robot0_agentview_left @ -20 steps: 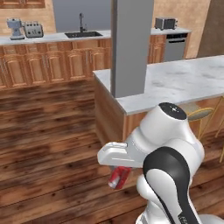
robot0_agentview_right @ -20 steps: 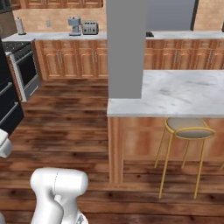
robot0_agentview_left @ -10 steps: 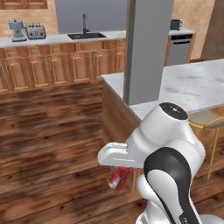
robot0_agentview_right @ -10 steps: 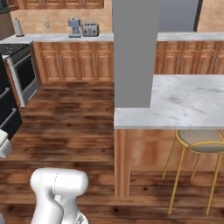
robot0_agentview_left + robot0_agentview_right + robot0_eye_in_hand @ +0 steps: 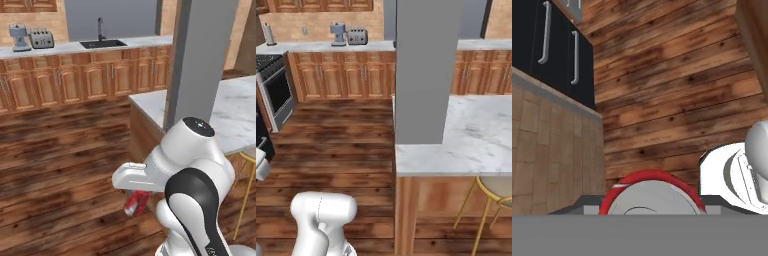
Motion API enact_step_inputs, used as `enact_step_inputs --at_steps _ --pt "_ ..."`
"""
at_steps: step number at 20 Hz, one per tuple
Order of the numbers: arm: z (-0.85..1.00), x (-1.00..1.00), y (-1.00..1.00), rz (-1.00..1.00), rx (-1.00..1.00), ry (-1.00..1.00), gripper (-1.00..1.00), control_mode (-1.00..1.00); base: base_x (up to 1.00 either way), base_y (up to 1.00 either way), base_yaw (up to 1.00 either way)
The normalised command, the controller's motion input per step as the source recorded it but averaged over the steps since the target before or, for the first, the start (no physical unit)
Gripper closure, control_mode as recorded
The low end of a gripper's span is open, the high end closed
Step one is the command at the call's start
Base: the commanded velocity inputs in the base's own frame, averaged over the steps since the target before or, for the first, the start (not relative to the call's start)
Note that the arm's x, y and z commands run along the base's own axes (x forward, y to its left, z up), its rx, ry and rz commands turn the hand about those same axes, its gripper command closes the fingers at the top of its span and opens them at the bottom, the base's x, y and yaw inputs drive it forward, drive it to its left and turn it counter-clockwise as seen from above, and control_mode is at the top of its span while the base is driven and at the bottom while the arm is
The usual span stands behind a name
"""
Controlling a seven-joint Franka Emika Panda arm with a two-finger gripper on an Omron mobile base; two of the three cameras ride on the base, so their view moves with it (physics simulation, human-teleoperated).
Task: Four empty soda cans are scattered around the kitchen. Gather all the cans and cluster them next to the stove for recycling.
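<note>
My fingers point(image 5: 136, 202) held a can point(image 5: 135, 203), its long axis along them; the stove point(image 5: 275, 92) stood far left

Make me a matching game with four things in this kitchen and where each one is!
Things:
1. soda can
2. toaster
3. sink
4. stool

Places:
A. set into the back counter
B. tucked under the marble island
C. held low in the tool, above the wood floor
D. on the counter beside the coffee machine

Pairs: 1-C, 2-D, 3-A, 4-B
</note>
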Motion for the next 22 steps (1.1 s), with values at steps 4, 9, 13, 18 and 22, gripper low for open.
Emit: enact_step_inputs --at_steps 4,9,13,18,22 --pt "0.0 0.0 0.0 0.0 0.0 0.0 1.0 1.0 0.63 0.64 -0.06" --pt "0.0 0.0 0.0 0.0 0.0 0.0 1.0 1.0 0.3 0.74 -0.03" --pt "0.0 0.0 0.0 0.0 0.0 0.0 1.0 1.0 0.4 0.6 -0.03" --pt "0.0 0.0 0.0 0.0 0.0 0.0 1.0 1.0 0.5 0.41 -0.03" --pt "0.0 0.0 0.0 0.0 0.0 0.0 1.0 1.0 0.49 0.0 -0.01"
